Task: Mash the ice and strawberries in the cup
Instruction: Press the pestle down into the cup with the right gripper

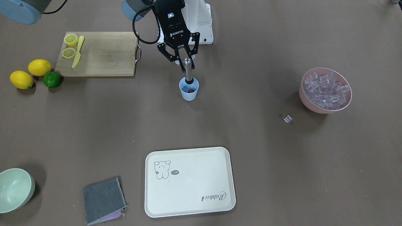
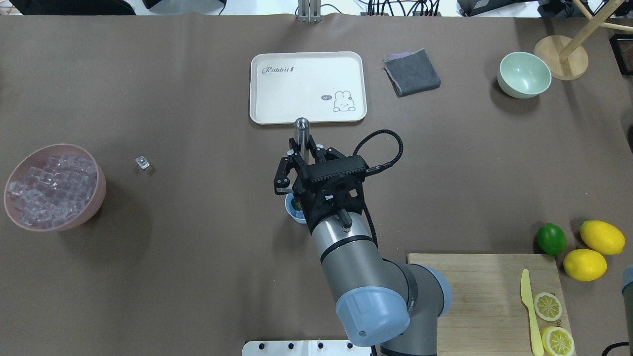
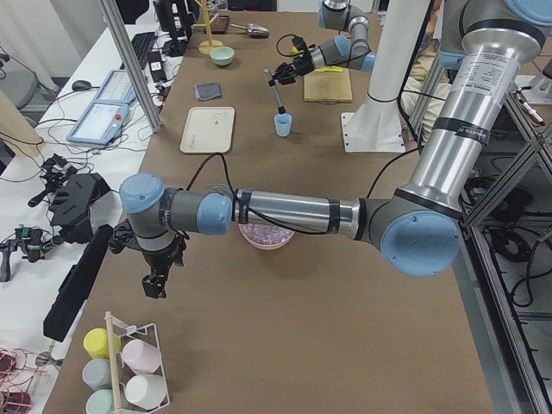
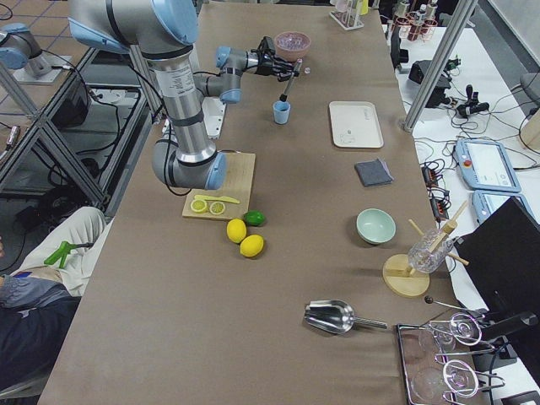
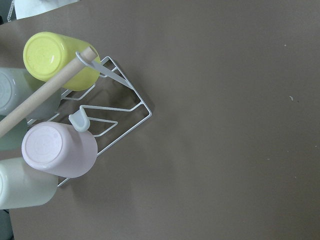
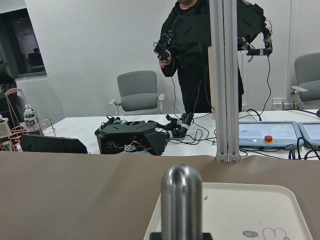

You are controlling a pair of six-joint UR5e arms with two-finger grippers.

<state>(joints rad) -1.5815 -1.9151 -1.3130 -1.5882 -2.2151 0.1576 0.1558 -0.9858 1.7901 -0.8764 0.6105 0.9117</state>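
The light-blue cup stands at mid-table near the robot's base, and the red strawberry lies inside it. My right gripper is shut on a steel muddler that stands upright with its lower end just above the cup. From overhead the gripper hides most of the cup. The ice fills a pink bowl; one loose cube lies on the table beside it. My left gripper hangs far off by a cup rack; I cannot tell whether it is open or shut.
A cream tray lies across the table from the cup. A cutting board holds lemon halves and a yellow knife, with two lemons and a lime beside it. A pale green bowl, a grey cloth and a rack of cups stand further off.
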